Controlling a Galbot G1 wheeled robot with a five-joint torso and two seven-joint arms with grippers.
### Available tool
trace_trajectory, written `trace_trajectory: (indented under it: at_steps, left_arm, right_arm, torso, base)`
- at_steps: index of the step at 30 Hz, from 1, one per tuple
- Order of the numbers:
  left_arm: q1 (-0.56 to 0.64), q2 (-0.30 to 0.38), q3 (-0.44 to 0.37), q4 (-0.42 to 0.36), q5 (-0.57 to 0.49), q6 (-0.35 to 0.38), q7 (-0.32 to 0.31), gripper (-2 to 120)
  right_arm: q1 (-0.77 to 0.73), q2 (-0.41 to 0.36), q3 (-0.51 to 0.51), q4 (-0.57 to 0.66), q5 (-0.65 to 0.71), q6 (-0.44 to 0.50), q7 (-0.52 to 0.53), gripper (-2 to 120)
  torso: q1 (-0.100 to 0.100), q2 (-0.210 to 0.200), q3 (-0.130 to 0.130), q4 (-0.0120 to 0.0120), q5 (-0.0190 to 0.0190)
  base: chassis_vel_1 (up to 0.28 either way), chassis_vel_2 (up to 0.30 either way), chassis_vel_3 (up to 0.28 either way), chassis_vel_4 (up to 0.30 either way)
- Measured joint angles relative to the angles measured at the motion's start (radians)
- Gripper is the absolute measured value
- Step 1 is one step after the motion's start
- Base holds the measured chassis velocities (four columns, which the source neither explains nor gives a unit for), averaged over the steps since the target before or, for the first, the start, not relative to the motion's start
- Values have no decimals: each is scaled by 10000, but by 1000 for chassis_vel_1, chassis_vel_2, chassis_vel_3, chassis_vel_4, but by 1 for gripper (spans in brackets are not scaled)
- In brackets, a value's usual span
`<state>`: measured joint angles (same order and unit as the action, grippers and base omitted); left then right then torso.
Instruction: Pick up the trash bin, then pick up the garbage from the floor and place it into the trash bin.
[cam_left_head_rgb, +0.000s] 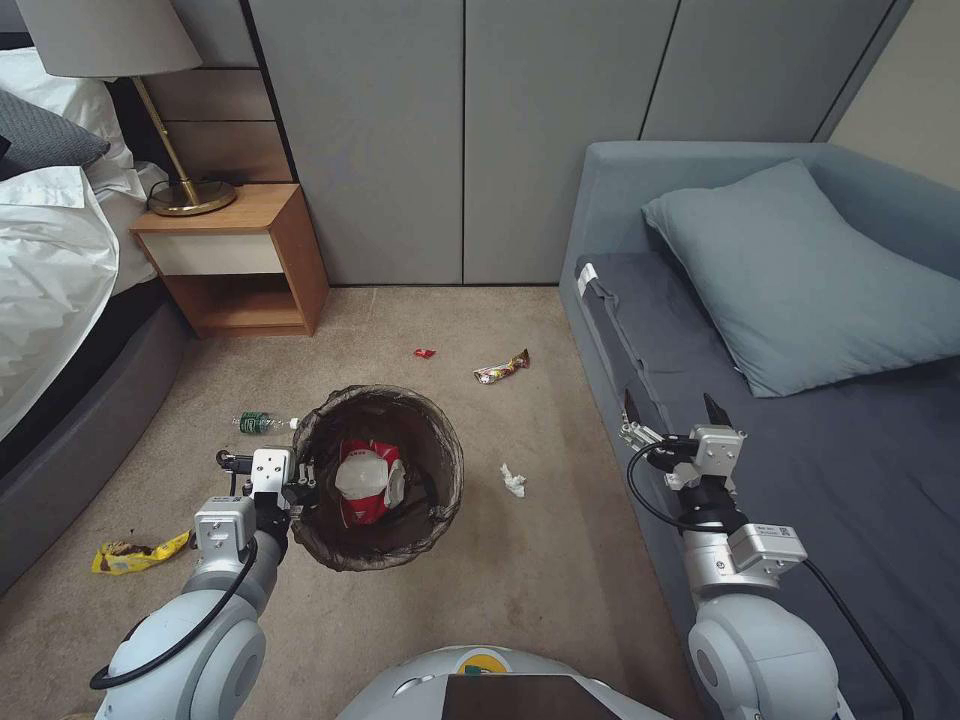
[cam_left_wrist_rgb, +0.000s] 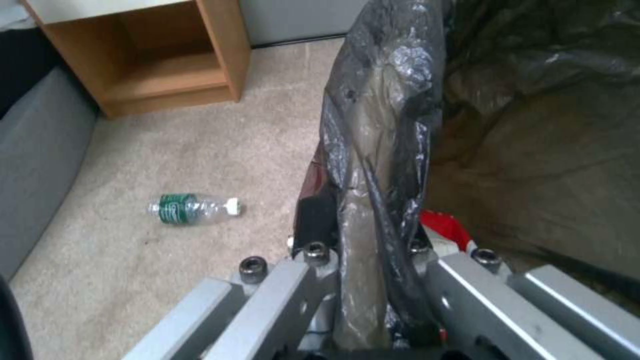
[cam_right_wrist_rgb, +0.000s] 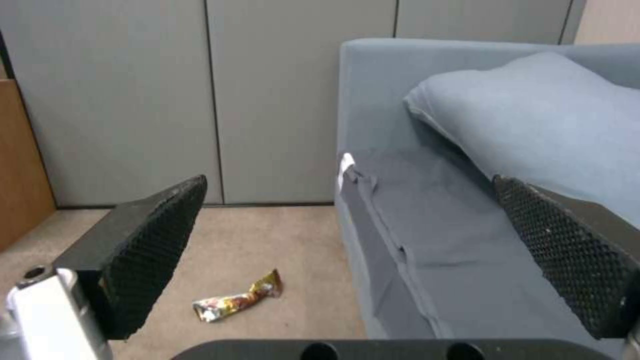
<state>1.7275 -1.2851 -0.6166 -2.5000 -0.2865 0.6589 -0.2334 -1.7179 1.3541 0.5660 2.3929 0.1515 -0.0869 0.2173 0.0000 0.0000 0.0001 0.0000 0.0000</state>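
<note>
In the head view, the left gripper (cam_left_head_rgb: 298, 487) is clamped on the near-left rim of the trash bin (cam_left_head_rgb: 440, 470), its fingers pinching the dark bag liner (cam_left_head_rgb: 320, 430) that folds over the edge. Inside the bin, just beyond the gripper, lies a red-and-white snack packet (cam_left_head_rgb: 365, 483). A small green-labelled plastic bottle (cam_left_head_rgb: 262, 422) lies on the carpet (cam_left_head_rgb: 560, 560) just ahead of the gripper and slightly to its outer side, and a yellow foil wrapper (cam_left_head_rgb: 135, 553) lies behind it to the left, near the bed base (cam_left_head_rgb: 70, 440). The right gripper (cam_left_head_rgb: 672, 410) hangs with its fingers spread wide and nothing between them, over the edge of the grey sofa (cam_left_head_rgb: 850, 480), well apart from the bin. To its left on the floor sits a crumpled white tissue (cam_left_head_rgb: 513, 481); farther ahead lie a gold snack wrapper (cam_left_head_rgb: 502, 367) and a small red scrap (cam_left_head_rgb: 424, 353). In the left wrist view, the gripper's metal links (cam_left_wrist_rgb: 287, 300) close on both sides of the liner-covered bin rim (cam_left_wrist_rgb: 380, 165), with a bit of the red packet (cam_left_wrist_rgb: 445, 228) showing just inside; the bottle (cam_left_wrist_rgb: 192, 208) lies on its side nearby, and the wooden nightstand (cam_left_wrist_rgb: 167, 65) stands farther on. In the right wrist view, the two black textured pads (cam_right_wrist_rgb: 157, 245) stand far apart, grasping nothing; the gold wrapper (cam_right_wrist_rgb: 238, 302) lies on the carpet between them, beside the sofa front (cam_right_wrist_rgb: 360, 235), and a blue-grey pillow (cam_right_wrist_rgb: 533, 125) rests on the seat.
</note>
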Motion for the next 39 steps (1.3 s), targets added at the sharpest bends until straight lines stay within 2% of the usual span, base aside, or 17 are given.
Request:
trace_trajectory:
  at_steps: [24, 31, 33, 36, 39]
  left_arm:
    - [3, 39, 13, 0, 7, -8, 6, 3]
    - [25, 65, 16, 0, -8, -9, 6, 3]
    - [44, 82, 36, 0, -12, -9, 6, 3]
    - [64, 86, 37, 0, -13, -8, 5, 3]
    - [152, 112, 24, 0, -16, 0, 3, 3]
  right_arm:
    - [49, -13, -125, -37, -1, 53, -7, 100]
    - [70, -431, -255, -12, 382, -170, 36, 100]
    - [255, -1216, -654, -21, 976, -1034, 231, 100]
    - [499, -1888, -936, -110, 1459, -1535, 383, 100]
    - [1215, -3383, -1463, -409, 2712, -2585, 504, 100]
  torso:
    - [0, 0, -1, 0, 0]
    - [0, 0, 0, -1, 0]
    - [0, 0, -1, -3, 1]
    - [0, 0, -2, -1, 1]
    - [0, 0, -1, 3, 1]
  base:
    - [-98, 96, 93, -99]
    - [-29, 37, 28, -30]
    - [0, 0, 0, 0]
    - [0, 0, 0, 0]
    - [0, 0, 0, 0]
